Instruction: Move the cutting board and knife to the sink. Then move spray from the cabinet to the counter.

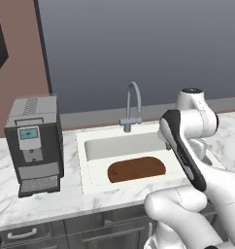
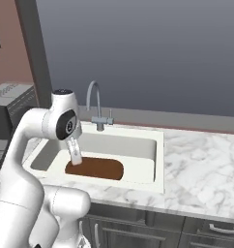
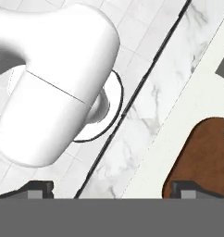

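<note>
Coffee machine (image 1: 34, 145) far left of end effector (image 3: 111, 190), on tabletop (image 2: 206, 169). Faucet (image 1: 131, 108) stands behind sink (image 1: 90, 160). End effector wide open, nothing held, above sink's front edge. Cutting board (image 3: 206, 157) just right of it, flat in sink.

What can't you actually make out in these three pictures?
- Cutting board: its left end sits behind the arm in the right base view; the hand view's edge cuts it off.
- Sink: its right rim is covered by the arm in the left base view.
- Coffee machine: its display is too small to read.
- Gripper: just the open fingertips are visible, hand view.
</note>
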You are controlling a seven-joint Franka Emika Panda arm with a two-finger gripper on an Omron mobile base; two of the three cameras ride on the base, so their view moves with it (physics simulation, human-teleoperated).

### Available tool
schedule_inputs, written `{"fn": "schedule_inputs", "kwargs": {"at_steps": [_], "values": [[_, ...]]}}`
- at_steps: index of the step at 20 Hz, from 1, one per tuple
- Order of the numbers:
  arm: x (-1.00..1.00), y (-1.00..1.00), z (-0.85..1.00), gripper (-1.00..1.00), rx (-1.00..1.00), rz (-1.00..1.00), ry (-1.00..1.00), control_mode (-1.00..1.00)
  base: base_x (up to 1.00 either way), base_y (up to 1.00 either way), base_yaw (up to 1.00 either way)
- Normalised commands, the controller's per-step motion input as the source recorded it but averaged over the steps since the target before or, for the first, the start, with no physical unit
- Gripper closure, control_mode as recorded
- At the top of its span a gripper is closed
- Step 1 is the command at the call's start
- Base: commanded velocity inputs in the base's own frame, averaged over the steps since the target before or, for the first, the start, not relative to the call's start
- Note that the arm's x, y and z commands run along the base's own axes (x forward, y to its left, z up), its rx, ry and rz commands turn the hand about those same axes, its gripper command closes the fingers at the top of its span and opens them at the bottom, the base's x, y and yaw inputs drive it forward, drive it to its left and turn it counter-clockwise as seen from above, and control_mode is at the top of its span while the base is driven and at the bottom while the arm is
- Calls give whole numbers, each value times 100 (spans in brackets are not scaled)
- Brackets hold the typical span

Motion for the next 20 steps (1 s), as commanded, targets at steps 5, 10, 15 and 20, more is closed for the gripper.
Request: {"fn": "schedule_inputs", "kwargs": {"at_steps": [5, 10, 15, 20], "values": [[-29, 0, 22, -100, 1, -67, 17, -100, 0, 0, 0], [-27, -6, 1, -100, 7, -87, 3, -100, 0, 0, 0], [-19, 0, 0, -100, 4, -97, 0, -100, 0, 0, 0], [-15, 0, 0, -100, 0, -99, 1, -100, 0, 0, 0]]}}
